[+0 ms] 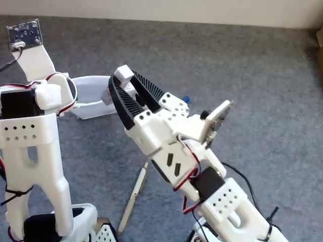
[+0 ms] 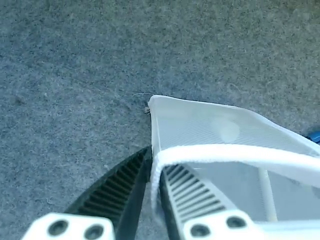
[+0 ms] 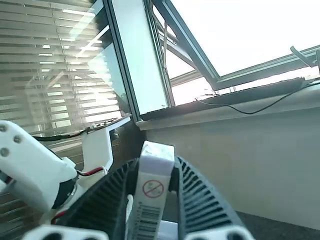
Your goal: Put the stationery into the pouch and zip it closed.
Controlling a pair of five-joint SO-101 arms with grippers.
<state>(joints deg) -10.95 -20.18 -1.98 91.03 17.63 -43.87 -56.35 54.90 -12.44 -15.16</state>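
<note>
The white mesh pouch [image 1: 94, 102] lies open on the grey carpet at the back left. My left gripper [image 2: 151, 161] is shut on the corner of the pouch [image 2: 220, 131] rim and holds the mouth open. A thin white stick [image 2: 265, 194] shows through the mesh. My right gripper [image 1: 124, 80] is lifted above the pouch's right end, shut on a white eraser [image 1: 122, 74] with a barcode label [image 3: 151, 197]; in its own wrist view the right gripper [image 3: 156, 167] points up toward a window. A pale pen [image 1: 133, 194] lies on the carpet between the two arm bases.
A small blue object [image 1: 185, 99] lies just right of the pouch, half hidden by the right arm, and shows as a blue tip [image 2: 315, 136] in the left wrist view. The left arm [image 1: 30, 151] stands tall at the left. Bare carpet [image 1: 262, 80] extends to the right.
</note>
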